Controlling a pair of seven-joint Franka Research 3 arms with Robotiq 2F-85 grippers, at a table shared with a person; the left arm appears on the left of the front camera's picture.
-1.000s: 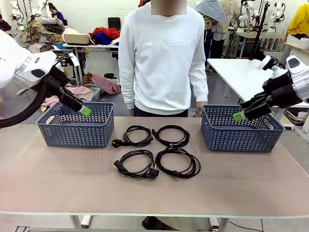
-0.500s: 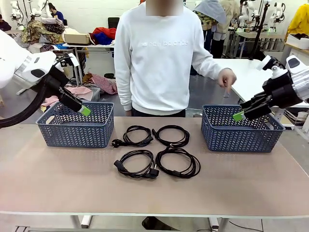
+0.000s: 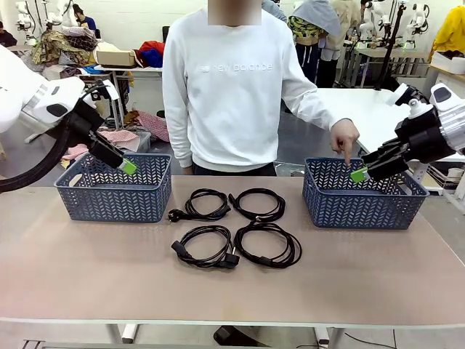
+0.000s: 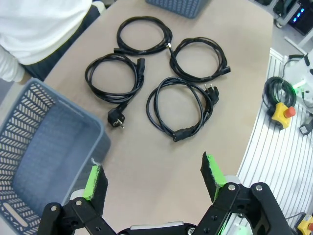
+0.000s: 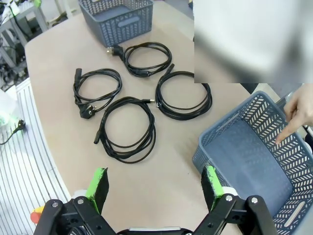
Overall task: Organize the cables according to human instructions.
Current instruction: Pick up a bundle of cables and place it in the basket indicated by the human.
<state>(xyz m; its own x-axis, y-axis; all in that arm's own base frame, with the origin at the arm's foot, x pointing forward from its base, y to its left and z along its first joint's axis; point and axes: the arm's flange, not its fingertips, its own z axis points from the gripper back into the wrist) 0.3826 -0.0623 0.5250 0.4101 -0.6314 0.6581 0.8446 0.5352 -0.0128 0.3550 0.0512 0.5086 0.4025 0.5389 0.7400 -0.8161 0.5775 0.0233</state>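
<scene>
Several coiled black cables [image 3: 231,258] lie in a two-by-two cluster at the middle of the table. They also show in the left wrist view, cables [image 4: 182,133], and in the right wrist view, cables [image 5: 87,112]. My left gripper [image 3: 125,166] hangs open over the left blue basket [image 3: 112,200] with nothing between its fingers [image 4: 151,171]. My right gripper [image 3: 358,174] stands open above the right blue basket [image 3: 360,209], also holding nothing [image 5: 154,178]. The person's hand [image 3: 345,138] points a finger down at the right basket [image 5: 234,147], close to my right gripper.
The person in a white sweatshirt [image 3: 232,87] stands at the far edge of the table. The left basket [image 4: 54,132] is under my left wrist. Bare tabletop [image 3: 232,298] stretches in front of the cables. Other tables and piled clothes stand behind.
The person's hand has risen from the table edge, swung right and now points down at the right basket. Both arms and the cables have stayed still.
</scene>
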